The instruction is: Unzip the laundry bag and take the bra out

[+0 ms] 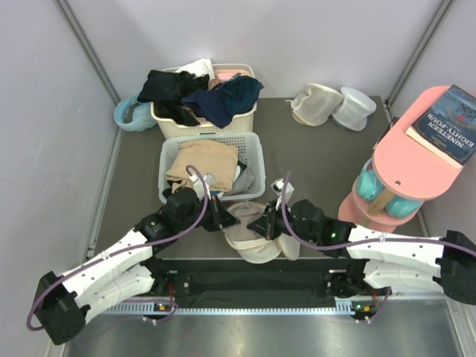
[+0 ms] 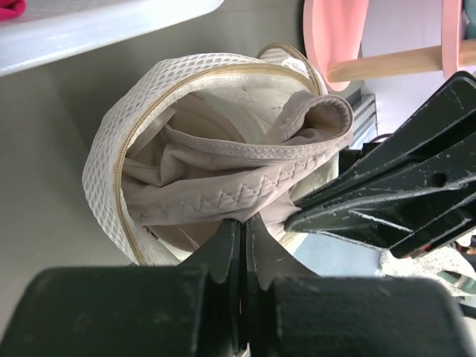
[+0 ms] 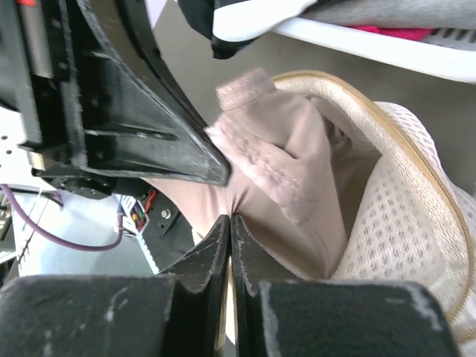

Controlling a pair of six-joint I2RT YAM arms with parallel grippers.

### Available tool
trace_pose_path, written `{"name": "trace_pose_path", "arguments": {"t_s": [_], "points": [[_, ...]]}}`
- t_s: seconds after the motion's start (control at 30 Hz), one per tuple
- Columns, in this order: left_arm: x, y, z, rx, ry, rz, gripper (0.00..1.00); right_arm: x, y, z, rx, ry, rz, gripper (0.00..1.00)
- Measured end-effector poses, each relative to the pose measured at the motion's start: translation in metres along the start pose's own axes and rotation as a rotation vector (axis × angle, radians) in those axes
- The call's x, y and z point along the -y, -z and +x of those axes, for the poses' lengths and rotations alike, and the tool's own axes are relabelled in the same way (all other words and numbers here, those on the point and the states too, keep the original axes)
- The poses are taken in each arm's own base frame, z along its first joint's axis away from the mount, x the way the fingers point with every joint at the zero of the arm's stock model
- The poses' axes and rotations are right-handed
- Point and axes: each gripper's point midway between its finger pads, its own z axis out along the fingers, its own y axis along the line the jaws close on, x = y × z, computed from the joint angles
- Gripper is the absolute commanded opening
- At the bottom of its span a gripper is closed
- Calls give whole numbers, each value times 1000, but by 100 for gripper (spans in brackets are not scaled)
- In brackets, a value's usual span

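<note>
While the laundry bag (image 1: 258, 249) lies at the near edge of the desk (image 1: 320, 156), left claw (image 1: 225, 222) and right claw (image 1: 260, 225) crowd it. Left wrist: zip open, left claw pinches the bra (image 2: 223, 186), half out. Right wrist: right claw pinches too.

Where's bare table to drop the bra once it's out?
Best: bare table between the front basket and the pink stand; also left of that basket. Crowded at the near edge: left claw and right claw pinch the bra in the laundry bag.
</note>
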Motion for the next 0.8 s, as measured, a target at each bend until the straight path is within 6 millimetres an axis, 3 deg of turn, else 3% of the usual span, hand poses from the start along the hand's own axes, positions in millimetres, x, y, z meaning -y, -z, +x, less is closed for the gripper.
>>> {"name": "trace_pose_path", "arguments": {"t_s": [0.1,0.2,0.37,0.53,0.8], "points": [[7,2,-6,12,-4,8,0,4,5,0,0,-6,24,54],[23,7,-21,52,-21,28,0,8,12,-3,7,-15,46,63],[48,17,-47,150,-49,68,0,19,22,1,-12,2,98,65],[50,17,-57,196,-40,68,0,40,27,20,-71,26,169,65],[73,17,-85,313,-26,140,0,61,23,39,-131,49,238,77]]}}
